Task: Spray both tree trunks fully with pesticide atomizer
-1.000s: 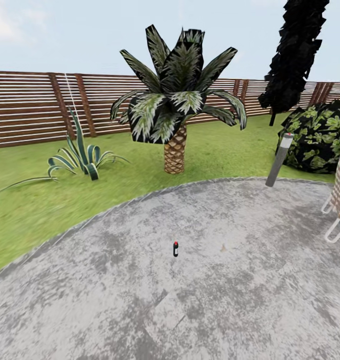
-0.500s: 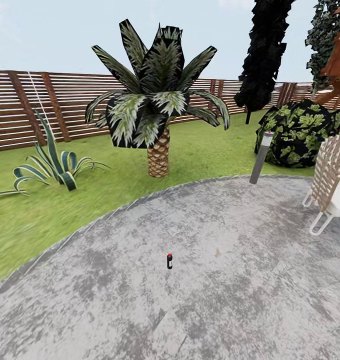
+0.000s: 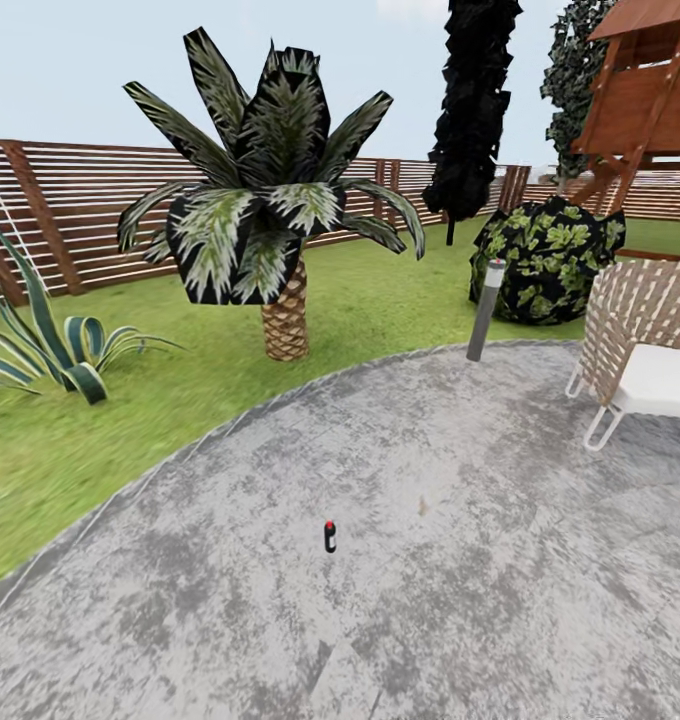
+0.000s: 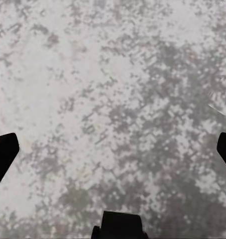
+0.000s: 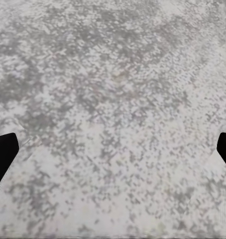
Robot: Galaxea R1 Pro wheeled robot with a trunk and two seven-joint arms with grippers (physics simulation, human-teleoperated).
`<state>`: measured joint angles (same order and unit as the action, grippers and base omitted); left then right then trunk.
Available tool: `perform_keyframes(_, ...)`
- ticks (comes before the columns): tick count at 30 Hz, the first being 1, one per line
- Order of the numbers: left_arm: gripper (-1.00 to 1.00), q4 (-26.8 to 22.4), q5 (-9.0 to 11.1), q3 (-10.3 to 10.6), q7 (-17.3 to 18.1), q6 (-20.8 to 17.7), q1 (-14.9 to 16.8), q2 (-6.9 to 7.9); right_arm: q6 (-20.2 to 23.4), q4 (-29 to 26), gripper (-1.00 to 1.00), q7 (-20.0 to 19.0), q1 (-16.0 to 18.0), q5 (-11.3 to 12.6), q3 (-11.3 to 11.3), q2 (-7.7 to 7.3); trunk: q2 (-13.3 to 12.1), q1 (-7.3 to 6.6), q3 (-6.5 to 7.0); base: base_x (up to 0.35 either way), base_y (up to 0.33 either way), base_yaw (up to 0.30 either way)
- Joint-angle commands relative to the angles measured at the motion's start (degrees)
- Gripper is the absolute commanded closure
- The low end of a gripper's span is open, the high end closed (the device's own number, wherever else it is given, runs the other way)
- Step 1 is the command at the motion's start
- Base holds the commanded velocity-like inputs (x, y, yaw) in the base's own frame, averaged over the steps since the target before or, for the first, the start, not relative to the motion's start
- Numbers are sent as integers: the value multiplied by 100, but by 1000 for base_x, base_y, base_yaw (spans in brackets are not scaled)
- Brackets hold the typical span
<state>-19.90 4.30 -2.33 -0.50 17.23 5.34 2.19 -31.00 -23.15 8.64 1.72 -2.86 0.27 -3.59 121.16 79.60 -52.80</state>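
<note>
Mottled grey paving (image 3: 480, 560), small red-capped atomizer (image 3: 330, 537) upright

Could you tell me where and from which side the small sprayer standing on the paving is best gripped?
The sprayer stands upright on the grey paving, red cap on top, dark body below, with bare ground all around. I would likely grip the body below the cap, fingers closing across it from the sides, coming in from the robot's near side. It looks too small here to make out a trigger or nozzle direction.

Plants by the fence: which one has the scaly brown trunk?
The short palm standing on the grass has it. The spiky striped plant has no trunk, the tall black tree has a thin dark one, and the round bush shows leaves.
</note>
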Motion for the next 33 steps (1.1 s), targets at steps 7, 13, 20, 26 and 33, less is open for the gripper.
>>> perform_keyframes(7, -100, 4, 44, 13, -3, 17, 2, 1, -12, 4, -100, 32, 4, -31, 8, 3, 2, -1, -5, 10, 266, -264)
perform_keyframes(13, -100, 4, 44, 13, -3, 17, 2, 1, -12, 4, -100, 32, 4, -31, 8, 2, 2, -1, -5, 138, 279, -264)
perform_keyframes(20, -100, 4, 44, 13, -3, 17, 2, 1, -12, 4, -100, 32, 4, -31, 8, 7, 2, -1, -5, 177, 279, -264)
perform_keyframes(26, -100, 4, 44, 13, -3, 17, 2, 1, -12, 4, -100, 32, 4, -31, 8, 8, 2, -1, -5, 177, 274, -264)
perform_keyframes(33, -100, 4, 44, 13, -3, 17, 2, 1, -12, 4, -100, 32, 4, -31, 8, 8, 2, -1, -5, 37, 179, -265)
